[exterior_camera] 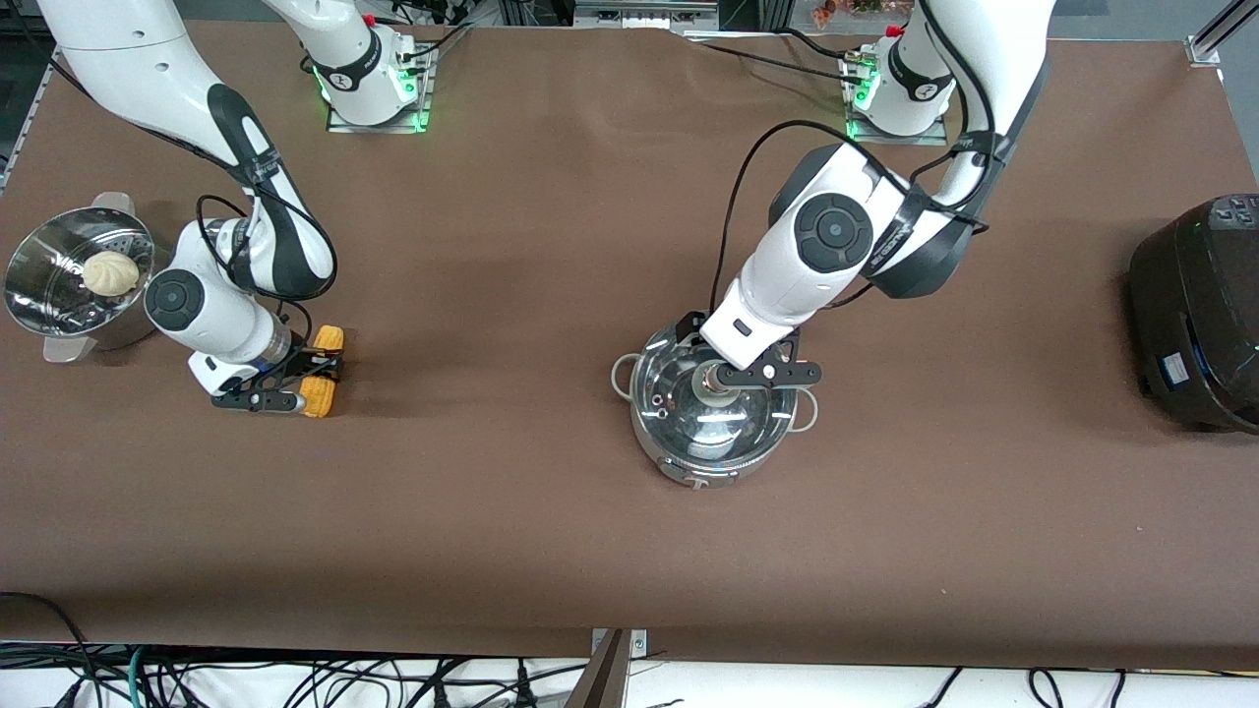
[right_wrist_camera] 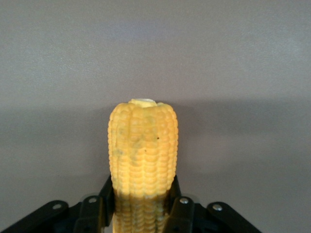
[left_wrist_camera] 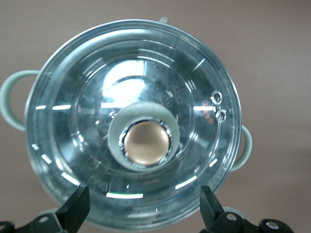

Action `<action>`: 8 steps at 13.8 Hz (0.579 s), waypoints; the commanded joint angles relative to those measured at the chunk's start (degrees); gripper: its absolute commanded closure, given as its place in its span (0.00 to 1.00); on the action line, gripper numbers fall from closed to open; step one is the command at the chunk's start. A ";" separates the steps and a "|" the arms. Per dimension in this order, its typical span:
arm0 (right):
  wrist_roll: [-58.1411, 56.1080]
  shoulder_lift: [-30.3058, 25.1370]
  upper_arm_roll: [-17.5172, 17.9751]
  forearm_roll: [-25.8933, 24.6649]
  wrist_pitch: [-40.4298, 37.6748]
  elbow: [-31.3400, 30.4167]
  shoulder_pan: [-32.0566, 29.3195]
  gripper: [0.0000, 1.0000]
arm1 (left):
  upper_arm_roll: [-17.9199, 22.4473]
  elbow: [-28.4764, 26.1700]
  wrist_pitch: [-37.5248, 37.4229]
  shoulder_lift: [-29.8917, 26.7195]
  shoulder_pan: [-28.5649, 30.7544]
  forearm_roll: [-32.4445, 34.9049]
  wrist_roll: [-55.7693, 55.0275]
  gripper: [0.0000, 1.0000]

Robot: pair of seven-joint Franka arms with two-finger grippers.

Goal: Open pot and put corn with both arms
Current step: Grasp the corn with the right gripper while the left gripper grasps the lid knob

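Over lidded pot (exterior_camera: 713, 418), left gripper (exterior_camera: 749, 375) spread, right gripper (exterior_camera: 295, 379) clasping corn (exterior_camera: 321, 379)

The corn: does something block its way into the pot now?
Yes. The glass lid is on the pot, with the open left gripper above its knob. The right gripper grips the corn on the table.

Yellow-orange corn (right_wrist_camera: 143, 150), kernels in neat rows, pale tip. Shiny steel pot (exterior_camera: 713, 413), clear lid (left_wrist_camera: 133, 121) streaked with white glints, bronze-faced knob (left_wrist_camera: 146, 144). Brown table (exterior_camera: 551, 246). White bun (exterior_camera: 108, 272). Black cooker (exterior_camera: 1200, 305).
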 commanded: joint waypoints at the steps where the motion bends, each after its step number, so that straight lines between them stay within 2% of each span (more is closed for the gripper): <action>1: -1.31 -0.79 0.40 0.18 0.25 -0.74 -0.23 0.84 | 1.55 2.30 0.55 1.22 -2.43 6.42 3.20 0.00; 3: -1.31 -1.32 0.49 0.18 -1.15 -0.30 -0.14 0.87 | 1.55 3.10 0.64 1.93 -2.43 6.62 2.86 0.00; 8: -1.05 -3.78 1.63 0.18 -10.63 4.88 -0.14 0.87 | 1.64 3.10 3.89 3.51 -2.52 6.62 2.86 0.01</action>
